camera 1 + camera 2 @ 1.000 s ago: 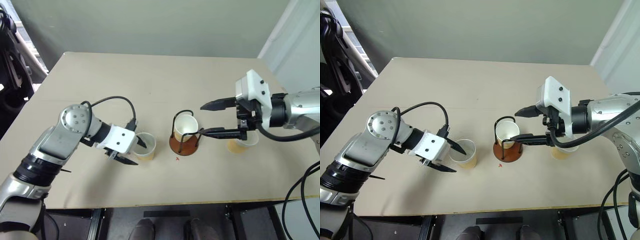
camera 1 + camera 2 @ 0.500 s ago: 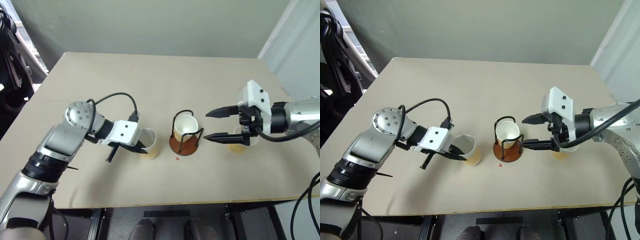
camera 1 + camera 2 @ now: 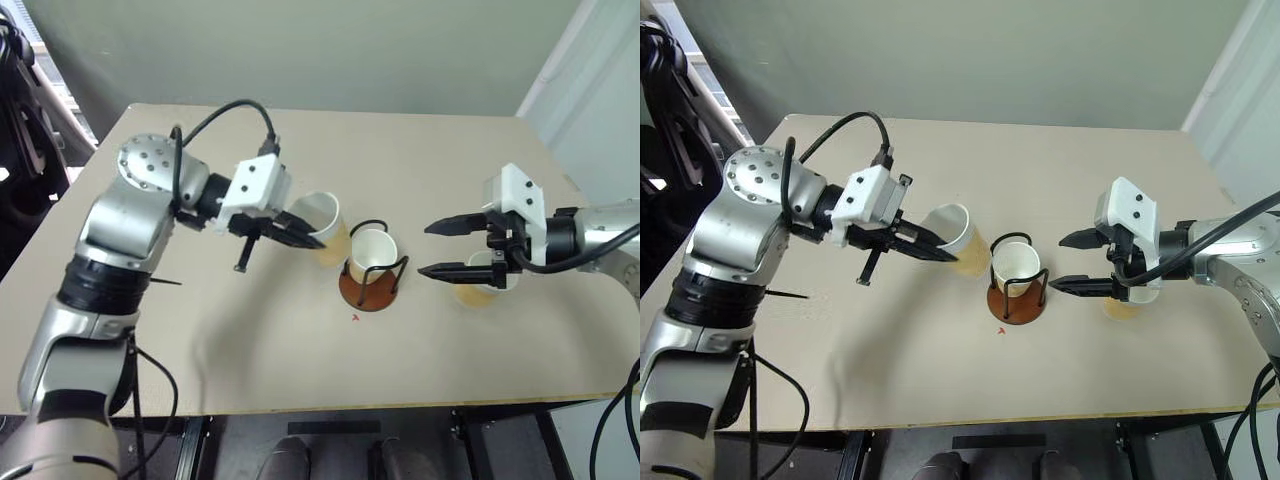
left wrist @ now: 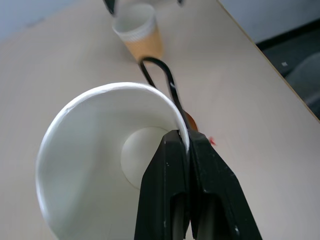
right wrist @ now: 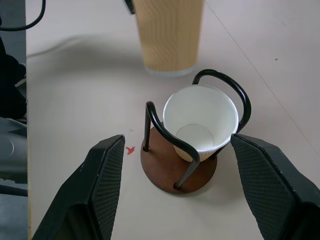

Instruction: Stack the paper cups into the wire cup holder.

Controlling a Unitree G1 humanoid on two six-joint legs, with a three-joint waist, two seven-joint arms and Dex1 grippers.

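Left gripper (image 3: 305,235) pinches a paper cup's (image 3: 325,222) rim; right gripper (image 3: 440,249) gapes; no writing legible.

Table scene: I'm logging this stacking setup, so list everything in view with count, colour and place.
paper cups: three, tan-yellow outside, white inside; one seated in the holder, one lifted off the table in the left gripper, tilted, just left of the holder, one standing on the table behind the right gripper.
wire cup holder: one, reddish-brown base with black wire loops, middle of the table.
table: one, beige.
red mark: one, on the table just in front of the holder.
left gripper: shut on the lifted cup's rim.
right gripper: open, pointing at the holder.
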